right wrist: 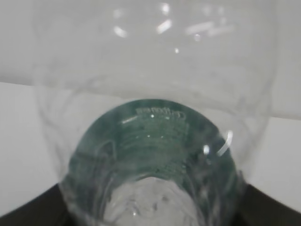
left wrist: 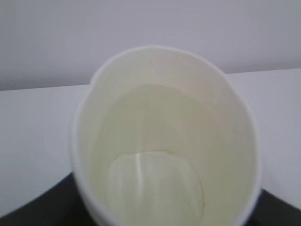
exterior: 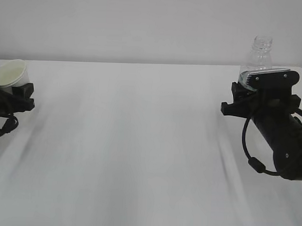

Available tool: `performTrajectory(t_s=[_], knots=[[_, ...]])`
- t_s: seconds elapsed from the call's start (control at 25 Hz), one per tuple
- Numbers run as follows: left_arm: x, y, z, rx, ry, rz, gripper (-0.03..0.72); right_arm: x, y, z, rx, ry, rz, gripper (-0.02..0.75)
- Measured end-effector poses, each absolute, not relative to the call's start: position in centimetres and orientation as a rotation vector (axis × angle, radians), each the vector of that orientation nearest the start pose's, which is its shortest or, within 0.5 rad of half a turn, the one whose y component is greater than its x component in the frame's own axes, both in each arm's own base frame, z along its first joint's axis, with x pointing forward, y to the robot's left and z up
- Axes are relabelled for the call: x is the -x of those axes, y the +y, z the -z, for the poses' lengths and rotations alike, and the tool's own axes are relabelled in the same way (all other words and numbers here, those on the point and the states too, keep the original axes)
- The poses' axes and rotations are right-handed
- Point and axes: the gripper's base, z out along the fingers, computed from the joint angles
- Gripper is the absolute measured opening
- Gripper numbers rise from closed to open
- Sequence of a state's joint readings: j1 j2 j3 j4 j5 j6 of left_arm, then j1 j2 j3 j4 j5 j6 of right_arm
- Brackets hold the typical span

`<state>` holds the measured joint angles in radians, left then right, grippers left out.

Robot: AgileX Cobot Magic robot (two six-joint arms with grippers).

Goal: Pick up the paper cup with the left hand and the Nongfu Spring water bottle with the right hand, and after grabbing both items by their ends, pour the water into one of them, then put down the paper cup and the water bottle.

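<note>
White table (exterior: 139, 142); left end effector (exterior: 14, 94) low, gripping paper cup (exterior: 11, 73); right end effector (exterior: 254, 92) clamping upright bottle (exterior: 258, 57).

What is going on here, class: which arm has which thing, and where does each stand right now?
A two-armed robot works at a white table. The left hand grips the paper cup at the far left, its mouth tilted toward the camera; whether it holds water cannot be told. The right hand grips the capless Nongfu Spring water bottle, upright, at the far right. The two are wide apart, so nothing is being poured now.
</note>
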<state>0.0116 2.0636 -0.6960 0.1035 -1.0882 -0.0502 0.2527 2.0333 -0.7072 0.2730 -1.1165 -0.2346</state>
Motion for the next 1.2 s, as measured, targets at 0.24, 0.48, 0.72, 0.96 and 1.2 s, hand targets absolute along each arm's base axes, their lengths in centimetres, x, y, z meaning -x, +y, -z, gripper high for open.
performTrajectory(t_s=[0.24,0.48,0.72,0.96,1.2], knots=[[-34.9,-0.4,-9.3,-0.053,1.769,0.077,0.441,-34.5,6.6,-11.6,0.129,1.700,0.104,0.416],[-34.8,-0.4,-8.5,-0.052,1.794,0.078,0.440,-34.5,6.6,-11.6,0.129,1.700,0.104,0.416],[-34.7,-0.5,-7.5,-0.059,1.822,0.084,0.438,-34.5,6.6,-11.6,0.129,1.700,0.104,0.416],[-34.7,-0.6,-7.3,-0.072,1.826,0.090,0.438,-34.5,6.6,-11.6,0.129,1.702,0.104,0.416],[-34.6,-0.6,-6.8,-0.073,1.839,0.093,0.437,-34.5,6.6,-11.6,0.129,1.702,0.104,0.416]])
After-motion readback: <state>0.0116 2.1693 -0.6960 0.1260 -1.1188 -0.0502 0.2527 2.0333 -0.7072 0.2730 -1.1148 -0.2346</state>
